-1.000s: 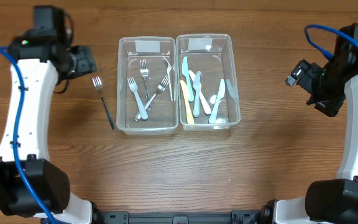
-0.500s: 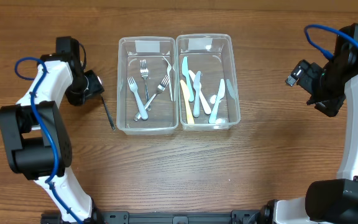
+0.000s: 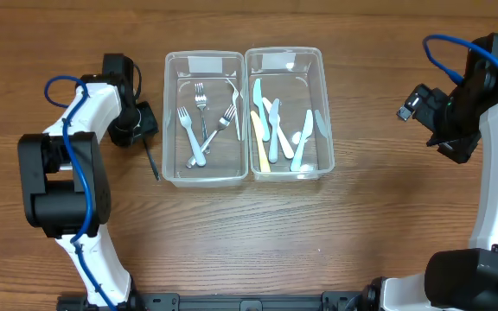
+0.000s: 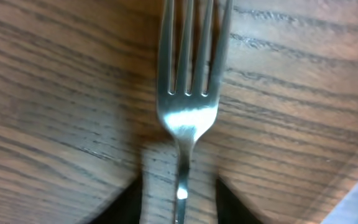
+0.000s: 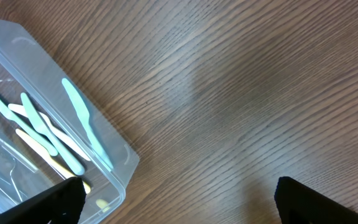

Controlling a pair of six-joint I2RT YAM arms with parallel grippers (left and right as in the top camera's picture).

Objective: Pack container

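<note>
A metal fork [image 4: 188,93] lies flat on the wooden table, left of the containers; its dark handle shows in the overhead view [image 3: 151,161]. My left gripper [image 4: 180,205] is open and low over it, one finger on each side of the handle with gaps, also seen from overhead [image 3: 137,127]. The left clear container [image 3: 169,121] holds several forks [image 3: 199,130]. The right clear container [image 3: 325,112] holds several pale plastic knives [image 3: 275,125], also in the right wrist view [image 5: 73,124]. My right gripper [image 5: 179,205] is open and empty, above bare table at the right [image 3: 439,130].
The two containers stand side by side, touching, at the table's middle back. The right container's corner [image 5: 126,168] is left of my right gripper. Blue cables run along both arms.
My left arm has swung right toward the containers and come down over the fork's head. The fork and the right arm have not moved.
</note>
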